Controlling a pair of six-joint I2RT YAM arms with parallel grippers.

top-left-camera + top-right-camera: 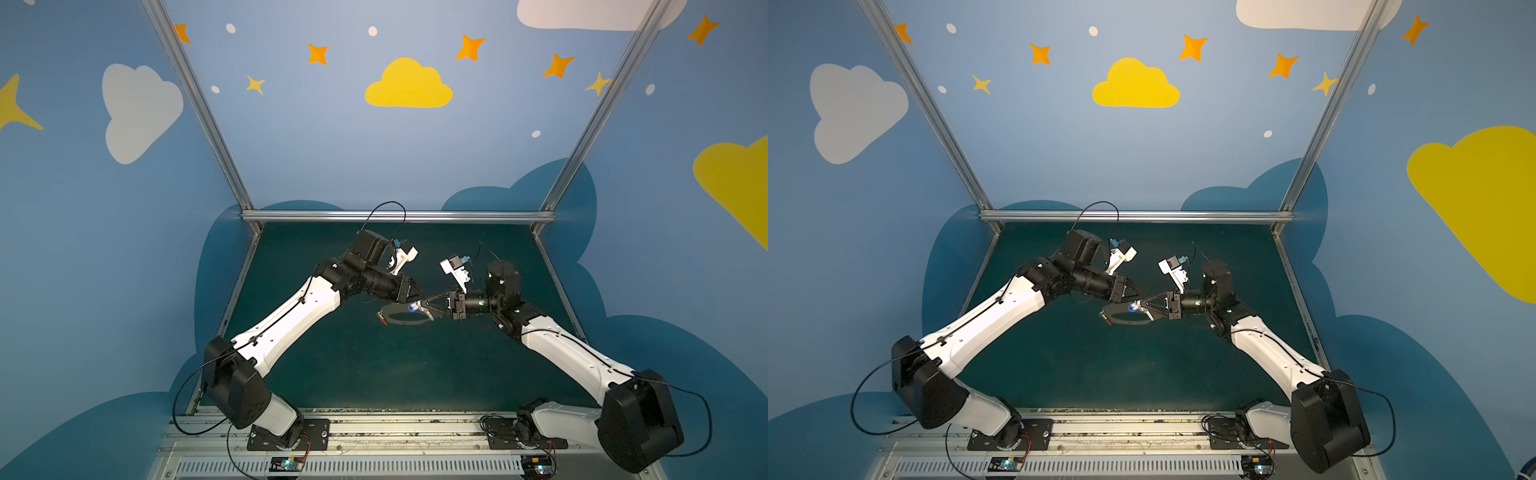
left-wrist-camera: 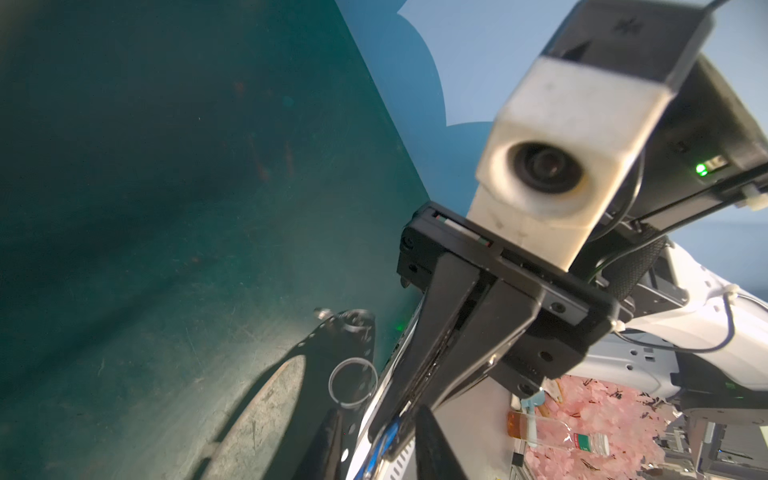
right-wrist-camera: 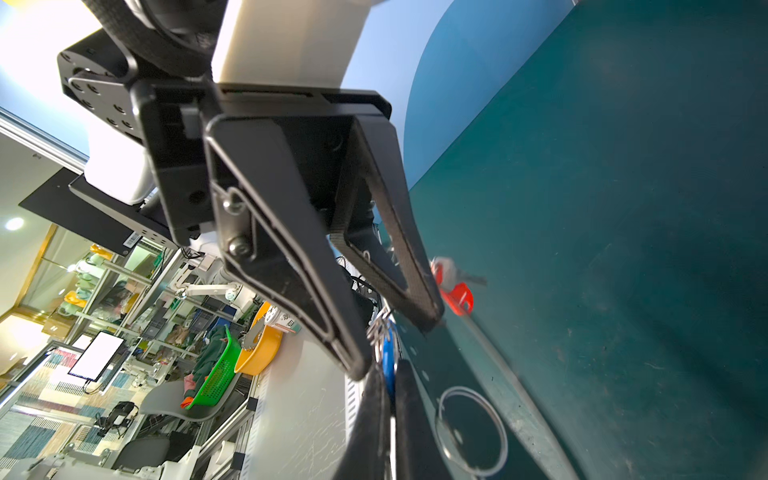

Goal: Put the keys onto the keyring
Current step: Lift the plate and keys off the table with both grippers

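Grey keyring [image 1: 403,323] is mid worktop [image 1: 353,365], red-tag key [image 1: 381,317] at its left end in both top views; your right gripper [image 1: 420,308] has jaws clamped on the blue-tag key [image 1: 413,307]; left gripper [image 3: 392,345] jaws part-open astride the rim, grip unclear

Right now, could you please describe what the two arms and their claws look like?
The left arm and right arm match: white shells over bulky black joints, with thin black cables looping along them. The left claw and right claw are black, each with two long tapering fingers. A white-housed camera sits at each wrist, a green light beside one.
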